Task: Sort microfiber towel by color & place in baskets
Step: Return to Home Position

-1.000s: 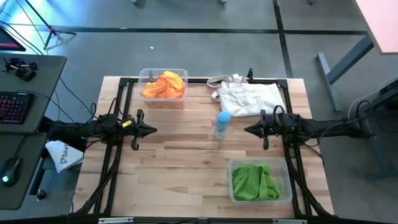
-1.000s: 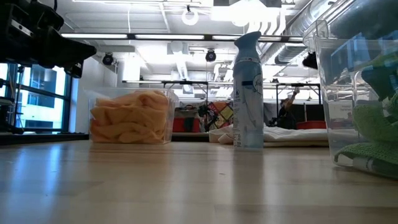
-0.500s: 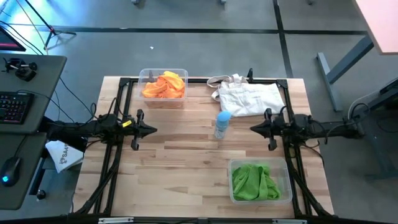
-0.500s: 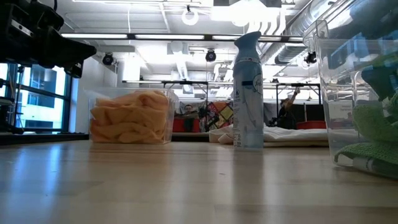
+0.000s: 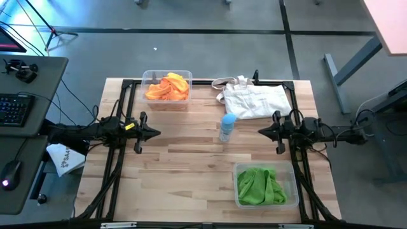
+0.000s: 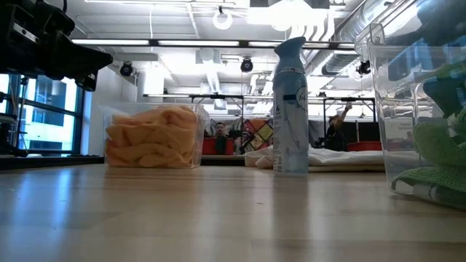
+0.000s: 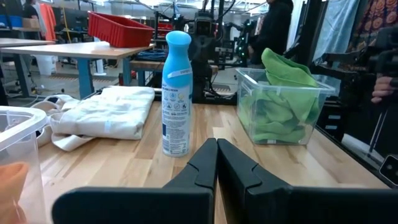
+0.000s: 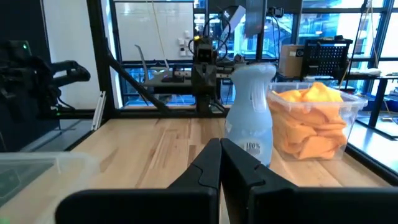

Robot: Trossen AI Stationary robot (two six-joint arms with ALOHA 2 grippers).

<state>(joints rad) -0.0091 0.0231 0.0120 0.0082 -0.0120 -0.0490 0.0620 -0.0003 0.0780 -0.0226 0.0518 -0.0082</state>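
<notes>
Orange towels fill a clear bin at the table's far left. Green towels fill a second clear bin at the near right. In the left wrist view the green towels rise above their bin's rim. In the right wrist view the orange towels sit heaped in theirs. My left gripper hovers shut over the table's left side. My right gripper hovers shut over the right side, near the tote bag. Neither holds anything.
A light-blue bottle stands upright mid-table between the two grippers. A white tote bag lies at the far right. Bare wood spreads across the table's near left. Beyond the table are a desk with a keyboard and people in the room.
My right gripper has drawn back toward the table's right edge, away from the bottle, staying shut. The towels, bins and bottle have not moved.
</notes>
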